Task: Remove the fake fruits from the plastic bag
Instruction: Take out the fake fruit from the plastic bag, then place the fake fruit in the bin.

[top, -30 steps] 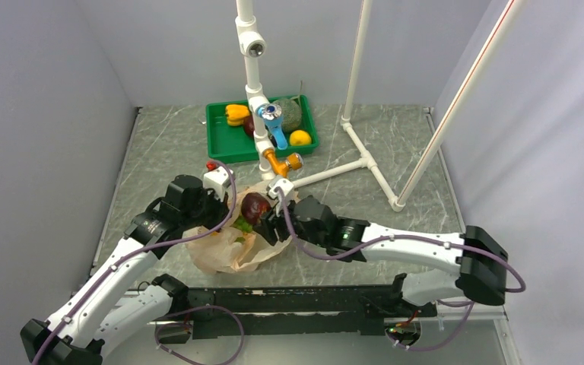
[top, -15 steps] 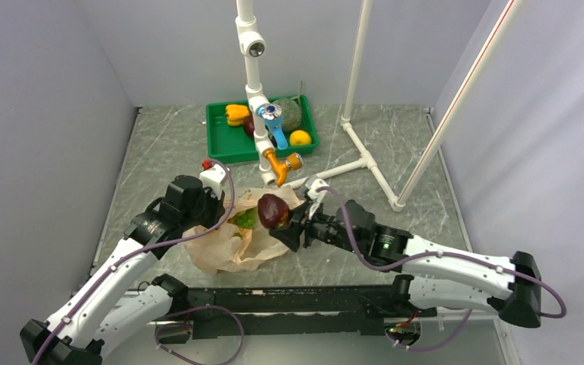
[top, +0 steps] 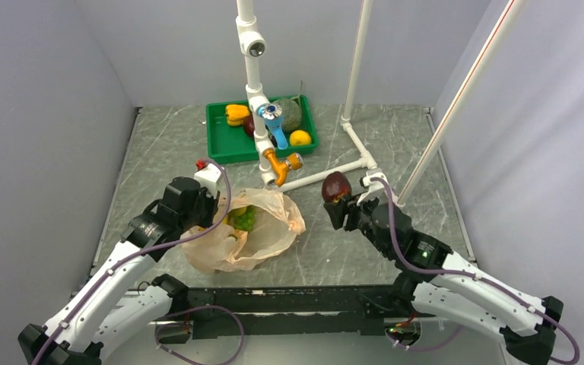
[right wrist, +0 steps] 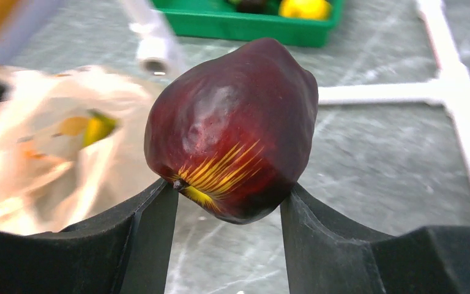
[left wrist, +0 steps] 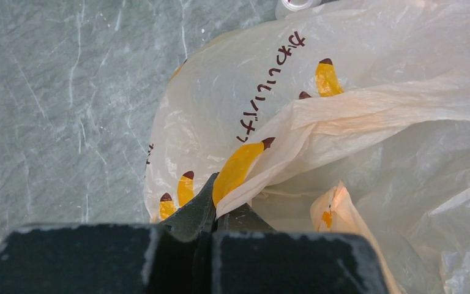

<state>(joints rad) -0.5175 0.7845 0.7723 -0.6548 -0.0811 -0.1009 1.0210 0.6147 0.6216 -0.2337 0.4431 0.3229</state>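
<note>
Extraction step: maroon fruit (right wrist: 232, 128) clamped in right gripper (top: 335, 204), jaws half-open around it, held well right of bag (top: 270, 232). Left gripper (left wrist: 214, 205) pinched shut on bag edge. Green fruit (top: 243, 218) inside bag. Next: drop-off, likely green tray (top: 220, 148). Bag print: dark Japanese-looking script, unreadable.

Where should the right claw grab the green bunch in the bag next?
Probably its exposed top, coming from above through the open mouth: the green bunch lies in the plastic bag, whose mouth gapes upward while the left claw pinches its rim. Close across its lumpy width. The right claw holds a maroon fruit now.
</note>
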